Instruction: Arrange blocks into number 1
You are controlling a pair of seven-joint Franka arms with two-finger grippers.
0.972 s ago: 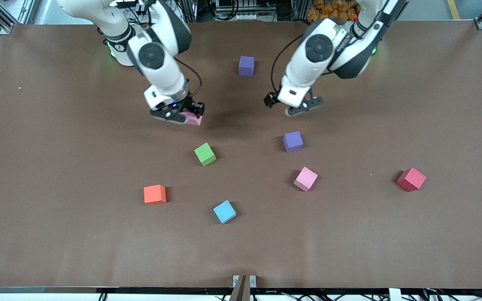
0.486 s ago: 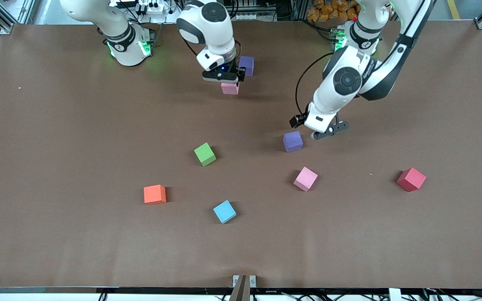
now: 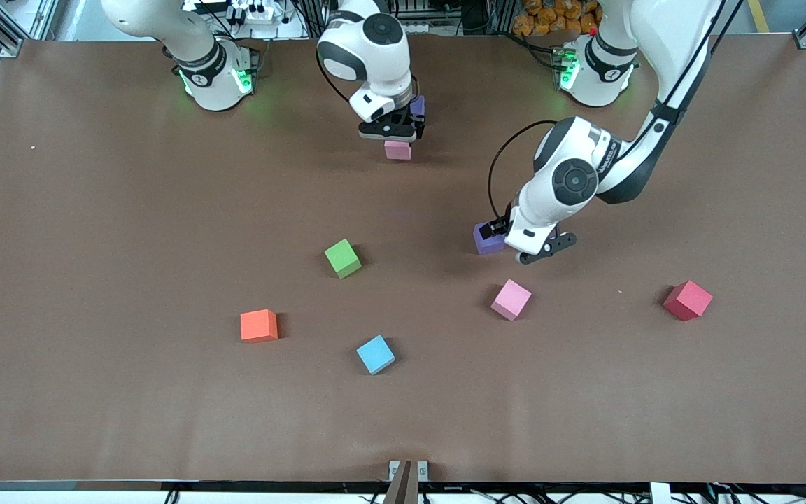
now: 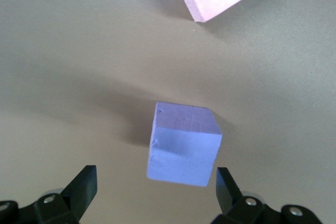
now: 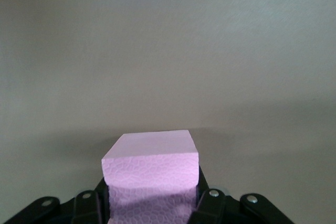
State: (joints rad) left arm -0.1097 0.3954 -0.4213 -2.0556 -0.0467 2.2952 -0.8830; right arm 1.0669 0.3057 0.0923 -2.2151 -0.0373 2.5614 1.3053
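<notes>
Pink block (image 3: 397, 149) is clenched in the right hand (image 3: 390, 133), near the table's edge by the robot bases, just beside a purple block (image 3: 418, 105) that the hand largely hides. Left hand (image 3: 527, 249), fingers spread, hovers above the second purple block (image 3: 487, 240) mid-table, apparently without contact. Second pink block (image 3: 511, 299) and orange block (image 3: 259, 325) lie nearer the camera-side edge.

A high front camera looked down across the whole table (image 3: 95, 420) toward both robot bases. Each wrist camera looked closely past its own fingertips, sharing small patches of that tabletop.
</notes>
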